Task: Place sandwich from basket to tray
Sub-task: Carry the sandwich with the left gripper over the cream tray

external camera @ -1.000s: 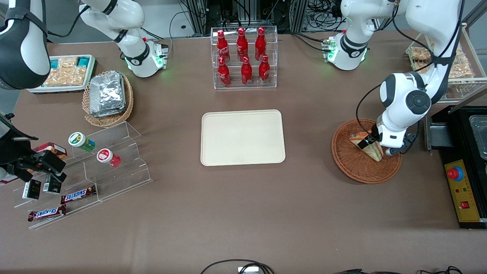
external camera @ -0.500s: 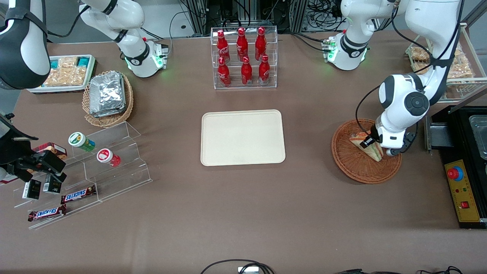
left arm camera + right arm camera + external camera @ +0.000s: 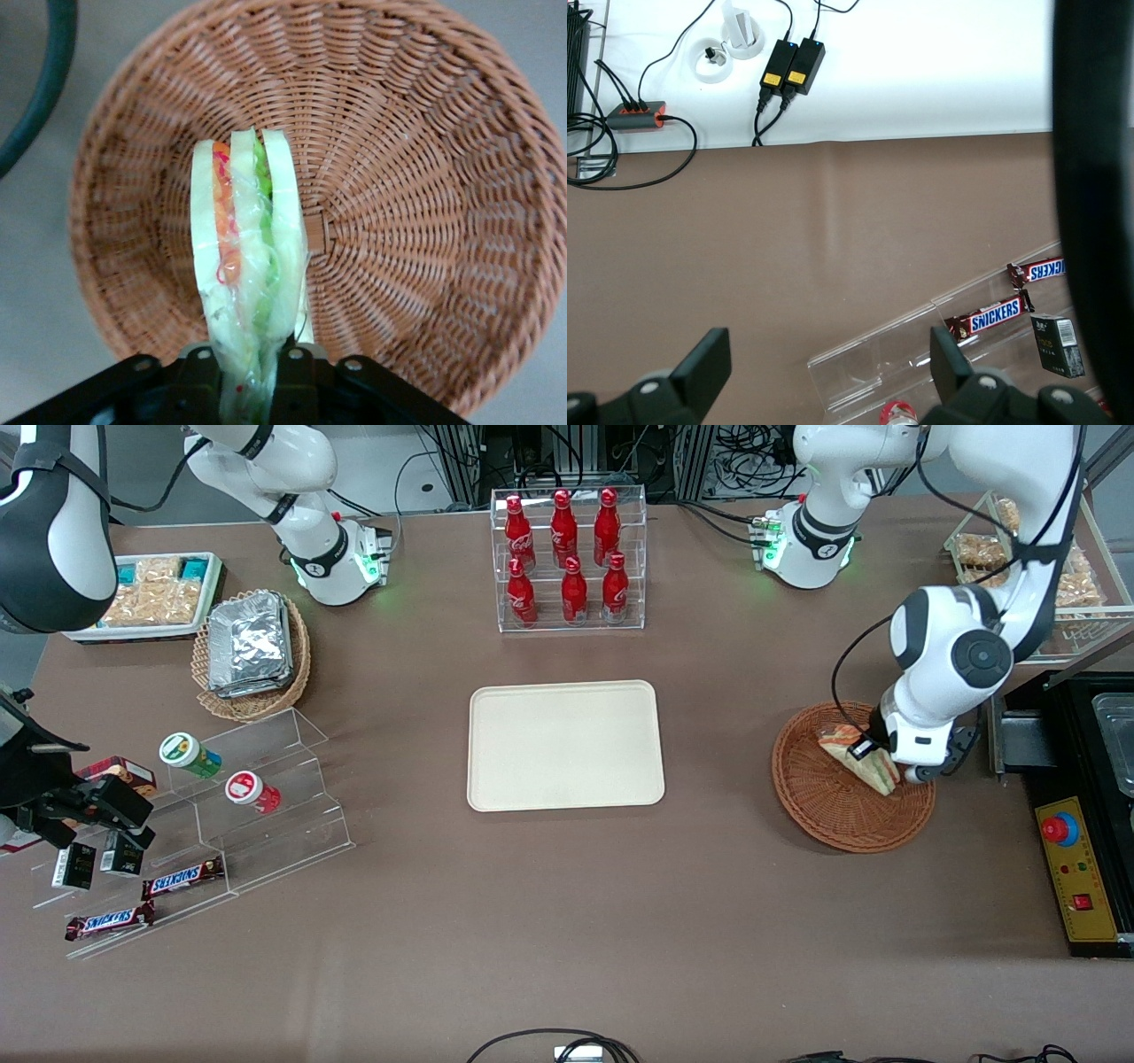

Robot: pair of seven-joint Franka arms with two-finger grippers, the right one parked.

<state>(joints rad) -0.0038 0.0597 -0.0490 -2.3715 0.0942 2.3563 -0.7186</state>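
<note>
My left gripper hangs over the reddish-brown wicker basket, shut on the sandwich. In the left wrist view the sandwich is a plastic-wrapped wedge of pale bread with orange, red and green filling, pinched between the black fingers of the gripper, and it rests on the basket floor. The cream tray lies bare at the table's middle, toward the parked arm's end from the basket.
A clear rack of red bottles stands farther from the camera than the tray. A black box with a red button sits beside the basket at the working arm's end. A tan basket of foil packets and clear snack steps lie toward the parked arm's end.
The gripper has narrowed around the sandwich, and the wedge still rests on the basket floor.
</note>
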